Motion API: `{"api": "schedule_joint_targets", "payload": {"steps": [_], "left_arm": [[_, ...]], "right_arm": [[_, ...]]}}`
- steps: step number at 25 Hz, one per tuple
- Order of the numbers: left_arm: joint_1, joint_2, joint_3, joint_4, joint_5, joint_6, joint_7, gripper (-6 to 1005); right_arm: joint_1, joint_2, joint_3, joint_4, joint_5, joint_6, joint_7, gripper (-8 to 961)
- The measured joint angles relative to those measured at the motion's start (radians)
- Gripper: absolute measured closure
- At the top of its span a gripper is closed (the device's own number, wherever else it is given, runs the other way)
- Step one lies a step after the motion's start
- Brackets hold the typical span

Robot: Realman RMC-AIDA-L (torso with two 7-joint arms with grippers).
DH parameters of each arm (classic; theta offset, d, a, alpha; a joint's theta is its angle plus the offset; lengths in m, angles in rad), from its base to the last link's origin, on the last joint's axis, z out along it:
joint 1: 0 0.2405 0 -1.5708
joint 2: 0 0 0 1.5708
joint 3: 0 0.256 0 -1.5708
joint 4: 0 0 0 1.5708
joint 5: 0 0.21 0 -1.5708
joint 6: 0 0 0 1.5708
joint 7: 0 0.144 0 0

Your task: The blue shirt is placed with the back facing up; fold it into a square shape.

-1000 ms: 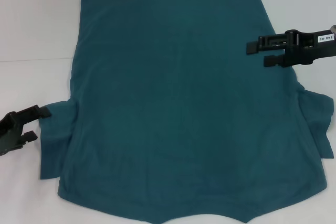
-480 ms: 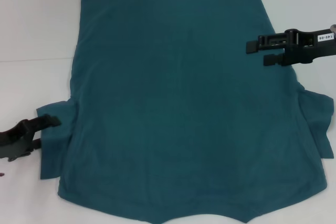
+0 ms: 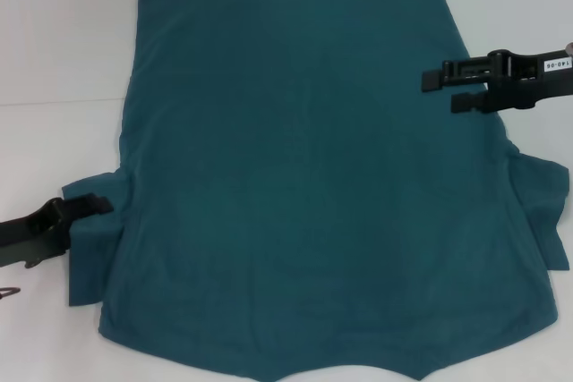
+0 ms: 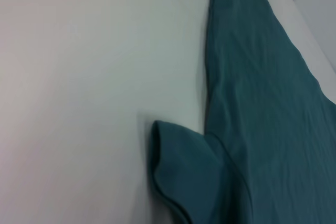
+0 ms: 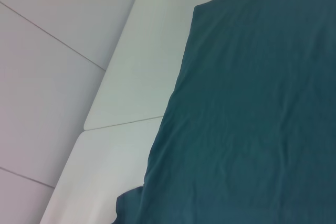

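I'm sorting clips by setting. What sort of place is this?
Probably a lab or test bench rather than a home: a bare white table holds only the blue shirt, with the left gripper and right gripper at its sides.

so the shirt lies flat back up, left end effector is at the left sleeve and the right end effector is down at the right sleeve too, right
Not quite. The head view shows the right end effector over the blue shirt at its right side edge, farther up than the right sleeve, not at it. The rest holds: the shirt lies flat with its plain side up, and the left end effector is at the left sleeve.
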Motion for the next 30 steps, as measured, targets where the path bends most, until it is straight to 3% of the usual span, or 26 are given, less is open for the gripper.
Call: {"api": "schedule_joint_targets", "payload": {"steps": [10, 21, 30], "left_arm": [[0.005, 0.003, 0.047, 0.029, 0.007, 0.011, 0.016, 462], [-0.003, 0.007, 0.077, 0.07, 0.06, 0.014, 0.011, 922], [-0.019, 0.019, 0.182, 0.214, 0.128, -0.002, 0.061, 996]], "right_arm": [[-0.001, 0.0, 0.008, 0.0, 0.002, -0.002, 0.0, 26], [0.0, 0.0, 0.011, 0.0, 0.002, -0.007, 0.001, 25], [0.001, 0.001, 0.012, 0.0, 0.002, -0.008, 0.0, 25]]}}
